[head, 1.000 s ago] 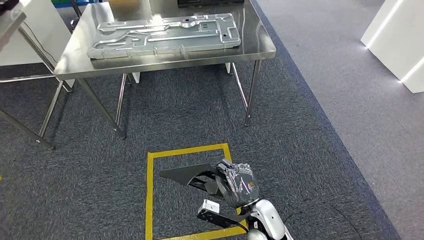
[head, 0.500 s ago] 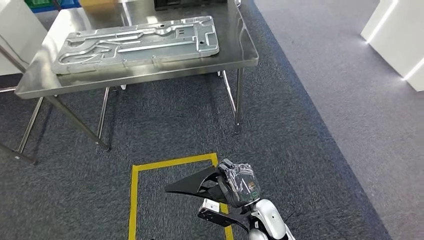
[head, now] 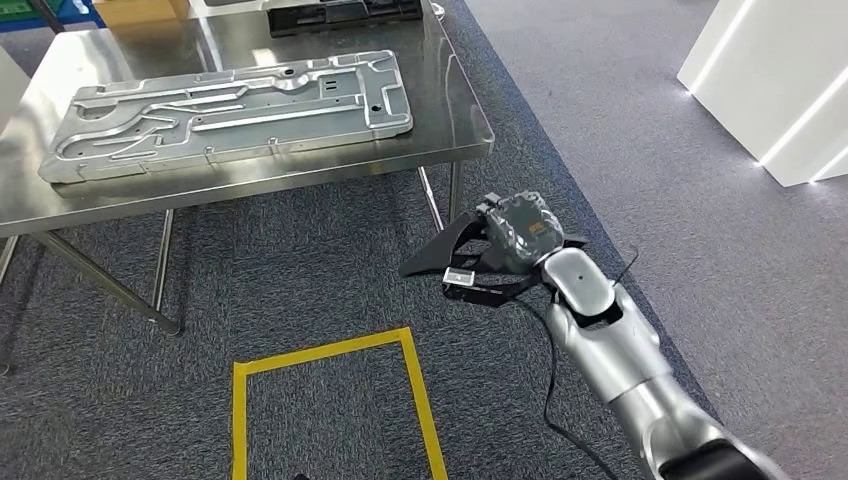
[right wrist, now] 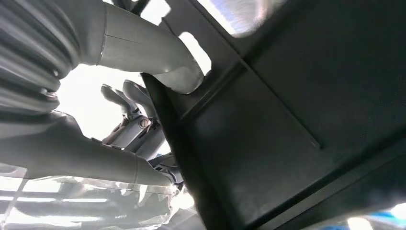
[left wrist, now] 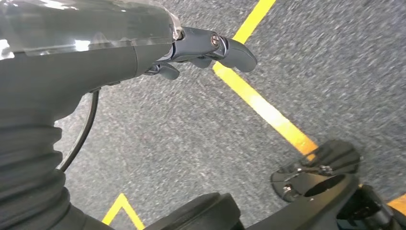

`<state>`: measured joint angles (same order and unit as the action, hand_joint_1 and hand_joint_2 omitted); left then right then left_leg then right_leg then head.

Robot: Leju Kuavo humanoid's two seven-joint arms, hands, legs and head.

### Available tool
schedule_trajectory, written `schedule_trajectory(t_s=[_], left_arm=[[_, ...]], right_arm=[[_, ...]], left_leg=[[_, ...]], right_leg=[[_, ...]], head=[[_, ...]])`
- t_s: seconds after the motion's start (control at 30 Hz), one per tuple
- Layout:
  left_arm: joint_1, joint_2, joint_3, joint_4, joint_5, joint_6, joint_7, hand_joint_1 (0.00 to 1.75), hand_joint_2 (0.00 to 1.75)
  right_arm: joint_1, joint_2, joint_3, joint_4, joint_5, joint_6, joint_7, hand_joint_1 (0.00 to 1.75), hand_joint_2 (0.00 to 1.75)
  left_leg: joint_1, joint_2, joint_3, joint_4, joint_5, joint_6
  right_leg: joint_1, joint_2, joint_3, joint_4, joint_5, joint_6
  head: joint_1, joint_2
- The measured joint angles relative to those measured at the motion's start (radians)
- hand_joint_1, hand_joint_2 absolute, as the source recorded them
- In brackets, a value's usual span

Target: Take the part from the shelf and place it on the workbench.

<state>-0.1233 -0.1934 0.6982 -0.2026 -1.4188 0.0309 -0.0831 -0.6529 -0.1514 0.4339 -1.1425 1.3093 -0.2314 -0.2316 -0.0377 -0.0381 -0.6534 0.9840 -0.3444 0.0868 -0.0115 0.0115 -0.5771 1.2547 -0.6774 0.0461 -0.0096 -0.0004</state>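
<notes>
While the right hand (head: 520,232) grips a dark, flat part (head: 445,255) out in front of the robot, the steel workbench (head: 455,120) stands ahead and to the left of it, its near right corner the closest bit of tabletop. The part is a thin black plate with a tapered end that points left toward the bench leg; its long axis runs roughly crosswise to the arm, and it hangs below the level of the tabletop, well apart from it, over grey carpet. Seen from the right wrist, the thumb (right wrist: 158,57) presses one face of the plate (right wrist: 287,134) while darker fingers (right wrist: 129,96) curl behind its edge, so the hold looks firm. The right arm is plainly the nearer one to the bench. The left hand (left wrist: 201,48) hangs low beside yellow floor tape (left wrist: 261,103), holding nothing, its fingers seemingly loose, though the angle is poor. A long ribbed metal panel (head: 225,115) already lies along the bench; the free strip nearest the part is the right end, by the corner
</notes>
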Motion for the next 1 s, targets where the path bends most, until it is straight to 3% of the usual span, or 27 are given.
schedule_trajectory(t_s=[0.03,0.1,0.17,0.27,0.3,0.37,0.47,0.5,0.53,0.57,0.63,0.67,0.77,0.83,0.9,0.97,1.0], left_arm=[[0.001,0.0,0.0,0.0,-0.001,0.0,-0.001,0.0,1.75],[0.0,0.0,0.0,0.0,-0.002,0.0,-0.003,0.0,1.75],[-0.002,0.0,0.0,0.0,0.0,-0.002,-0.003,0.0,1.75],[-0.002,0.001,0.002,0.0,0.011,-0.007,-0.004,0.0,1.75],[-0.001,0.002,0.003,0.0,0.015,-0.008,-0.005,0.0,1.75],[-0.002,0.003,0.004,0.0,0.018,-0.008,-0.007,0.0,1.75],[-0.008,0.003,0.005,0.0,0.019,-0.01,-0.013,0.0,1.75],[-0.01,0.003,0.005,0.0,0.019,-0.012,-0.015,0.0,1.75],[-0.011,0.003,0.006,0.0,0.019,-0.013,-0.017,0.0,1.75],[-0.011,0.003,0.006,0.0,0.019,-0.015,-0.019,0.0,1.75],[-0.008,0.003,0.007,0.0,0.023,-0.018,-0.021,0.0,1.75],[-0.006,0.003,0.008,0.0,0.027,-0.019,-0.022,0.0,1.75],[-0.004,0.003,0.011,0.001,0.037,-0.02,-0.025,0.0,1.75],[-0.001,0.003,0.014,0.001,0.04,-0.02,-0.026,0.0,1.75],[0.0,0.003,0.017,0.001,0.042,-0.02,-0.027,0.0,1.75],[-0.001,0.003,0.02,0.001,0.046,-0.02,-0.028,0.0,1.75],[0.001,0.002,0.022,0.001,0.048,-0.02,-0.029,0.0,1.75]], right_arm=[[-0.062,-0.008,0.012,0.041,0.003,0.022,-0.005,1.75,1.75],[-0.203,-0.02,0.041,0.124,0.01,0.073,-0.01,1.75,1.75],[-0.351,-0.025,0.079,0.21,0.017,0.123,-0.016,1.75,1.75],[-0.541,-0.026,0.141,0.325,0.024,0.182,-0.032,1.75,1.75],[-0.593,-0.023,0.159,0.357,0.025,0.198,-0.038,1.75,1.75],[-0.685,-0.011,0.197,0.412,0.029,0.225,-0.05,1.75,1.75],[-0.783,0.014,0.259,0.475,0.043,0.258,-0.06,1.75,1.75],[-0.805,0.023,0.281,0.492,0.048,0.267,-0.062,1.75,1.75],[-0.823,0.03,0.302,0.506,0.052,0.275,-0.063,1.75,1.75],[-0.839,0.038,0.321,0.517,0.056,0.281,-0.064,1.75,1.75],[-0.873,0.056,0.353,0.536,0.059,0.292,-0.065,1.75,1.75],[-0.89,0.065,0.369,0.545,0.06,0.296,-0.065,1.75,1.75],[-0.928,0.089,0.412,0.568,0.059,0.307,-0.065,1.75,1.75],[-0.946,0.104,0.438,0.58,0.057,0.311,-0.065,1.75,1.75],[-0.964,0.119,0.463,0.594,0.055,0.312,-0.065,1.75,1.75],[-0.972,0.128,0.488,0.609,0.055,0.312,-0.066,1.75,1.75],[-0.973,0.131,0.499,0.618,0.055,0.312,-0.066,1.75,1.75]], left_leg=[[0.004,0.0,0.0,0.009,-0.007,-0.006],[0.012,0.0,-0.003,0.035,-0.025,-0.019],[0.012,0.001,-0.014,0.06,-0.038,-0.033],[0.011,-0.002,-0.028,0.067,-0.037,-0.049],[0.011,0.0,-0.032,0.072,-0.041,-0.055],[0.015,0.012,-0.057,0.13,-0.079,-0.071],[0.033,0.027,-0.132,0.313,-0.162,-0.093],[0.038,0.029,-0.144,0.342,-0.165,-0.097],[0.042,0.031,-0.137,0.332,-0.149,-0.1],[0.046,0.032,-0.112,0.284,-0.118,-0.102],[0.047,0.034,-0.042,0.152,-0.067,-0.1],[0.045,0.035,-0.016,0.103,-0.062,-0.094],[0.039,0.035,0.019,0.053,-0.089,-0.068],[0.041,0.032,0.049,0.04,-0.1,-0.051],[0.039,0.03,0.078,0.033,-0.115,-0.038],[0.035,0.028,0.105,0.031,-0.138,-0.029],[0.033,0.024,0.122,0.03,-0.151,-0.027]], right_leg=[[-0.006,-0.001,-0.02,-0.013,0.038,0.009],[-0.016,-0.002,-0.019,-0.109,0.132,0.022],[-0.017,0.0,-0.01,-0.18,0.177,0.012],[-0.012,-0.002,-0.016,-0.191,0.184,-0.023],[-0.014,-0.006,-0.017,-0.193,0.187,-0.03],[-0.019,-0.01,-0.016,-0.2,0.194,-0.042],[-0.02,-0.011,-0.014,-0.203,0.193,-0.045],[-0.021,-0.01,-0.012,-0.203,0.19,-0.044],[-0.022,-0.01,-0.007,-0.203,0.185,-0.041],[-0.024,-0.01,0.0,-0.203,0.179,-0.038],[-0.026,-0.01,0.014,-0.207,0.168,-0.029],[-0.027,-0.008,0.019,-0.211,0.164,-0.022],[-0.024,-0.006,0.037,-0.224,0.169,0.001],[-0.025,-0.009,0.035,-0.193,0.174,0.011],[-0.023,-0.01,-0.03,-0.093,0.167,0.01],[-0.015,-0.01,-0.131,0.022,0.132,0.005],[-0.009,-0.01,-0.171,0.048,0.112,0.0]], head=[[0.0,0.0],[0.0,0.0],[0.0,0.0],[0.0,0.0],[0.0,0.0],[0.0,0.0],[0.0,0.0],[0.0,0.0],[0.0,0.0],[0.0,0.0],[0.0,0.0],[0.0,0.0],[0.0,0.0],[0.0,0.0],[0.001,0.0],[0.001,0.0],[0.001,0.0]])
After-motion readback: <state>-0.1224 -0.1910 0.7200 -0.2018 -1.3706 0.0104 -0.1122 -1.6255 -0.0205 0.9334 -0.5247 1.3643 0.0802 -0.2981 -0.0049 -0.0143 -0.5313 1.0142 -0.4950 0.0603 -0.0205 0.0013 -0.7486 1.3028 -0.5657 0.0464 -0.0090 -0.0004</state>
